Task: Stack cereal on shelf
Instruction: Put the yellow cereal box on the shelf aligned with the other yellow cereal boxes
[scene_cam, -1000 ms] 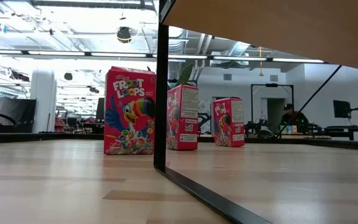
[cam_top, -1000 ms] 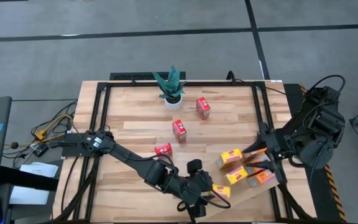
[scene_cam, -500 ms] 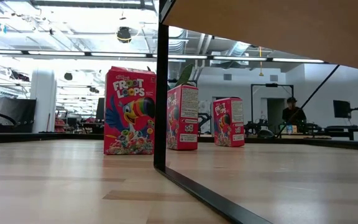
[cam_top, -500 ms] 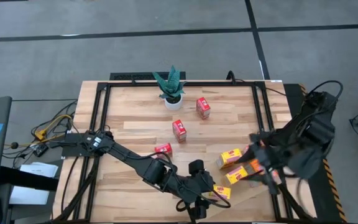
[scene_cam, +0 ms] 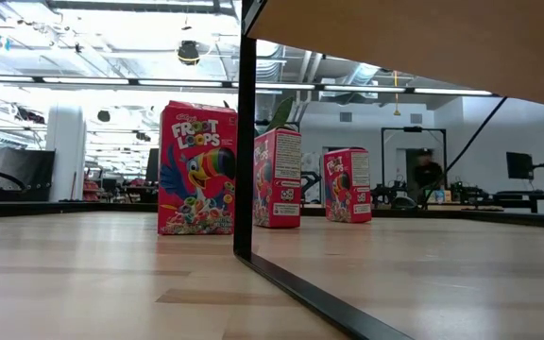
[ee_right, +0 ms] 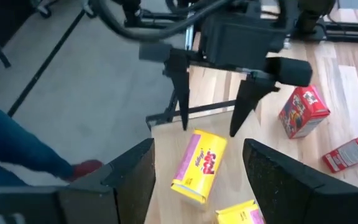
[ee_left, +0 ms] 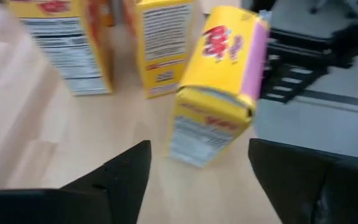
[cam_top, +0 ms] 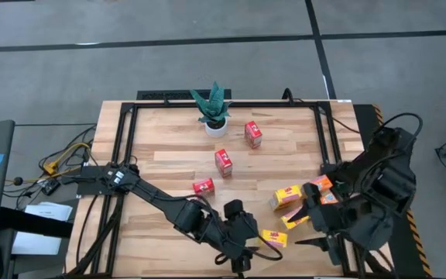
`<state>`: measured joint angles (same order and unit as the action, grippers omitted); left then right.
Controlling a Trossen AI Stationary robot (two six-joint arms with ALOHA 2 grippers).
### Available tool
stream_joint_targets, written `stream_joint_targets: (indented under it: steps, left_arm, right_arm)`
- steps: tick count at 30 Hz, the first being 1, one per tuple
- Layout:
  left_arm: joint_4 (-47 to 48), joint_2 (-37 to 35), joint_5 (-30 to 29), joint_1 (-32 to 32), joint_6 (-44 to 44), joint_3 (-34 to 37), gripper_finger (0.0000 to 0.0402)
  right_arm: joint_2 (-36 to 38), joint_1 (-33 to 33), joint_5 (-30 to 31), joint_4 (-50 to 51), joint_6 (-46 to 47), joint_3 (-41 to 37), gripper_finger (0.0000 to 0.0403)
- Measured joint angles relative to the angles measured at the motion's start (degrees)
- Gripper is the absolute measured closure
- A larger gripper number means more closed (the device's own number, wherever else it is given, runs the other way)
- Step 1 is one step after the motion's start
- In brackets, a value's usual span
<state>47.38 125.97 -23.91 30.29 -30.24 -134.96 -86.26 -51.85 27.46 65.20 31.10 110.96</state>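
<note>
since a second ago our right gripper has swung from beside the orange and yellow boxes toward the table's near edge, and our left gripper has eased slightly away from the standing yellow box.

both pairs of fingers stand wide apart and hold nothing. in the right wrist view the left gripper's two prongs hang spread just above that yellow box, which stands upright on the pale shelf board; the left wrist view shows the same box standing ahead of our open fingers.

other yellow boxes and an orange one sit nearby, between the arms. three red boxes stand well apart on the planked tabletop, near the potted plant.

we judge these boxes light, stiff but crushable cardboard, a little slick; best to pinch gently across the narrow sides, near the middle.
</note>
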Motion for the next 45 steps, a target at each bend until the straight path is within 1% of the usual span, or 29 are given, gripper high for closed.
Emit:
stream_joint_targets:
  steps: [3, 7, 11, 12, 13, 16, 21, 24, 29, 31, 33, 37, 42, 45]
  left_arm:
    - [2.01, 0.00, -4.63, 0.64, 0.02, 0.00, 0.0177]
    - [2.11, 0.00, -7.37, 0.74, 1.59, 0.00, 0.0260]
    - [1.03, 0.39, -6.38, 0.63, 1.75, -0.02, 0.0358]
    - [1.07, 0.48, -5.48, 0.63, 1.71, 0.00, 0.0379]
    - [0.86, 0.50, -4.40, 0.68, 1.49, 0.46, 0.0389]
    - [-0.73, 0.58, -2.28, 0.75, -0.70, 2.67, 0.0389]
    - [-1.72, 0.66, -2.31, 0.83, -1.73, 3.11, 0.0397]
    - [-3.70, 0.76, -3.16, 0.59, -0.84, 3.97, 0.0400]
    - [-8.62, 1.51, -1.36, -0.18, 0.57, 3.88, 0.0401]
    - [-8.72, 2.19, -0.33, -0.22, 1.19, 4.12, 0.0401]
    - [-11.34, 3.10, 1.50, -0.65, 1.45, 4.13, 0.0401]
    - [-12.87, 3.48, 4.32, -0.96, 1.64, 4.11, 0.0401]
    - [-14.40, 3.50, 3.32, -1.52, 4.50, 4.09, 0.0401]
    - [-17.08, 3.50, 4.58, -2.09, 5.58, 4.02, 0.0401]
  right_arm:
    - [0.04, -1.26, 1.21, 0.07, 1.22, 0.00, 0.0150]
    - [0.17, -2.59, 1.36, 0.38, 2.29, 0.00, 0.0171]
    - [0.04, -3.29, 1.38, 0.38, 2.55, 0.00, 0.0195]
    - [0.02, -3.35, 1.38, 0.34, 2.55, 0.00, 0.0201]
    - [0.02, -3.33, 1.38, 0.26, 2.55, 0.00, 0.0207]
    - [0.02, -3.33, 1.38, 0.16, 2.64, 0.00, 0.0225]
    - [0.02, -3.33, 1.32, 0.16, 3.01, 0.00, 0.0250]
    - [0.02, -3.33, 1.29, 0.14, 3.01, 0.00, 0.0264]
    - [0.02, -3.39, 1.24, 0.07, 3.06, 0.00, 0.0281]
    - [0.02, -3.79, 1.23, -0.19, 3.07, 0.00, 0.0285]
    - [0.02, -4.17, 1.17, -0.33, 3.09, 0.00, 0.0287]
    - [0.00, -5.39, 1.14, -0.38, 4.39, -0.02, 0.0287]
    - [0.02, -6.86, 1.16, -0.03, 7.56, -0.02, 0.0287]
    - [0.00, -7.61, 1.21, -0.12, 8.78, -0.02, 0.0290]
